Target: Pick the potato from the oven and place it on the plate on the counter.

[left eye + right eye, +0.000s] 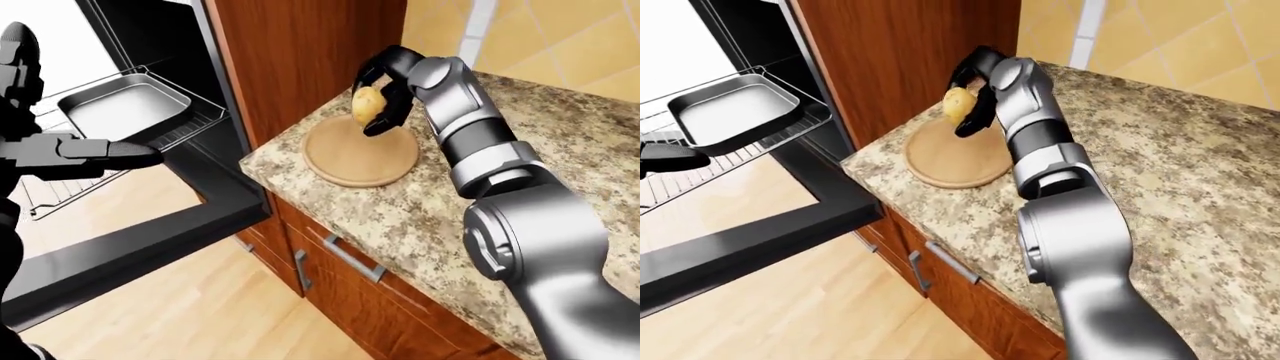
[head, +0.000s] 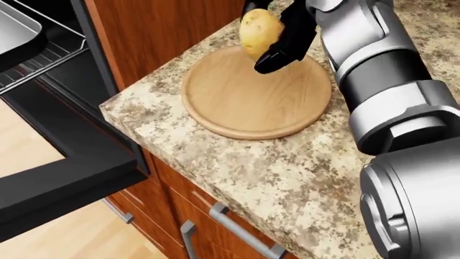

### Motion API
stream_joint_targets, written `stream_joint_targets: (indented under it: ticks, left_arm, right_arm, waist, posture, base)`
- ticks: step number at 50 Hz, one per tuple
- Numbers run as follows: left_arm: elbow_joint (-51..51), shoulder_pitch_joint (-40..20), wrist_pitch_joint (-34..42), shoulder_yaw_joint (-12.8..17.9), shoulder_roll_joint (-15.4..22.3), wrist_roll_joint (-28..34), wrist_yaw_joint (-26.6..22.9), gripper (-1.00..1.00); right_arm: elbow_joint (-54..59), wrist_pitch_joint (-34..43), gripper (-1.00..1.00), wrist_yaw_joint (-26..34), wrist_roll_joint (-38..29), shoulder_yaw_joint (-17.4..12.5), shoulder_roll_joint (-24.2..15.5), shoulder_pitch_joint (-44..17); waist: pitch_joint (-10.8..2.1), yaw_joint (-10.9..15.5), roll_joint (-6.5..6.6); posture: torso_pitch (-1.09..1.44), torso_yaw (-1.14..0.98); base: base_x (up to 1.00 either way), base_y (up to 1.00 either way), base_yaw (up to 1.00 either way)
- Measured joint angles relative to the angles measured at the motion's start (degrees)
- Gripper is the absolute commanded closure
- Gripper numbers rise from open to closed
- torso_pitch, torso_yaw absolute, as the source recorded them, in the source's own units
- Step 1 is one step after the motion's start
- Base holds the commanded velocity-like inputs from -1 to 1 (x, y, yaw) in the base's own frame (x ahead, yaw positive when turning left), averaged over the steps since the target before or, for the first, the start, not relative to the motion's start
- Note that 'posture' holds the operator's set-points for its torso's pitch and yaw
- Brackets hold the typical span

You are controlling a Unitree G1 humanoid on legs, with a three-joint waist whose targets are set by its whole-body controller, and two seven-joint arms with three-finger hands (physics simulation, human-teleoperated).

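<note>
Our right hand (image 2: 276, 35) has its black fingers (image 2: 284, 54) closed round the potato (image 2: 259, 32), held just above the bare wooden plate (image 2: 255, 94), toward its 12 o'clock rim. At 9 o'clock the oven (image 1: 190, 217) stands open; its tray (image 1: 125, 109) holds nothing. We cannot tell the left hand's (image 1: 110, 154) finger spread.

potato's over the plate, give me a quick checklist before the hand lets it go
1. Grip: right hand fingers closed round the potato - ok.
2. Position: potato above the plate, toward its top edge in the head view - ok.
3. Plate bare, nothing lying on it - ok.
4. Potato touching the plate: a gap seems to show in the left-eye view - cannot tell.
5. Left hand far off by the oven tray - ok.
6. Plate fully on the counter, near its corner - ok.
</note>
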Motion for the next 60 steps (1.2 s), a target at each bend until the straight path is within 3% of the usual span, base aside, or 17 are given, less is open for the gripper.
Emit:
stream_joint_targets:
  ticks: [8, 18, 24, 31, 33, 35, 51, 55, 58, 60]
  left_arm:
    - [-0.15, -0.67, 0.72, -0.29, 0.29, -0.32, 0.35, -1.0]
    - [-1.89, -5.75, 5.72, -1.39, 2.18, -2.97, 3.06, -1.0]
    - [-1.88, -1.51, 3.78, 0.86, 1.8, -3.42, 2.23, -1.0]
    - [0.03, 3.32, -1.18, 2.49, 0.21, -1.83, -0.04, -1.0]
    - [-0.1, 3.63, -1.67, 2.64, 0.15, -1.66, -0.3, -1.0]
    - [-0.35, 3.6, -1.82, 2.81, 0.17, -1.65, -0.4, -1.0]
    - [-1.18, 1.18, 0.32, 2.42, 1.43, -2.87, 0.97, -1.0]
    - [-1.09, 0.51, 0.7, 1.88, 1.87, -3.33, 1.44, -1.0]
    - [-1.11, 0.74, 0.64, 1.91, 1.87, -3.44, 1.52, -1.0]
    - [-1.11, 0.89, 0.59, 1.99, 1.85, -3.47, 1.55, -1.0]
  right_arm:
    - [-1.15, -1.77, 1.0, 5.53, -4.28, 1.12, -0.43, 1.87]
    - [-0.34, -3.95, 1.0, 7.67, -7.13, 1.16, 0.22, 3.25]
    - [1.81, -4.75, 1.0, 7.22, -8.55, 0.75, 0.57, 3.25]
    - [1.92, -4.76, 0.52, 7.23, -8.88, 0.46, 0.95, 3.02]
    - [1.99, -4.64, 0.26, 7.13, -8.8, 0.31, 1.06, 2.84]
    - [1.97, -4.6, 0.15, 6.87, -8.68, 0.22, 1.19, 2.76]
    - [2.43, -4.93, -0.33, 5.7, -9.23, 0.48, 0.79, 2.14]
    - [2.65, -5.07, -0.55, 5.63, -9.4, 0.32, 0.66, 2.26]
    - [2.66, -4.99, -0.94, 5.71, -9.43, 0.22, 0.57, 2.27]
    - [2.83, -4.73, -1.0, 5.86, -9.32, 0.02, 0.48, 1.92]
  waist:
    - [0.25, -0.15, 0.24]
    - [-0.04, -0.48, 0.81]
    - [0.02, -0.65, 1.36]
    - [-0.01, -0.44, 1.11]
    - [-0.07, -0.36, 0.96]
    - [-0.18, -0.3, 0.86]
    - [-0.57, -0.03, 0.74]
    - [-0.54, -0.06, 0.8]
    - [-0.49, -0.1, 0.89]
    - [-0.4, -0.11, 0.94]
  posture:
    - [0.0, 0.0]
    - [0.0, 0.0]
    - [0.0, 0.0]
    - [0.0, 0.0]
    - [0.0, 0.0]
    - [0.0, 0.0]
    - [0.0, 0.0]
    - [0.0, 0.0]
    - [0.0, 0.0]
    - [0.0, 0.0]
  base:
    - [0.0, 0.0, 0.0]
    - [0.0, 0.0, 0.0]
    - [0.0, 0.0, 0.0]
    - [0.0, 0.0, 0.0]
    - [0.0, 0.0, 0.0]
    - [0.0, 0.0, 0.0]
    - [0.0, 0.0, 0.0]
    - [0.0, 0.0, 0.0]
    - [0.0, 0.0, 0.0]
    - [0.0, 0.0, 0.0]
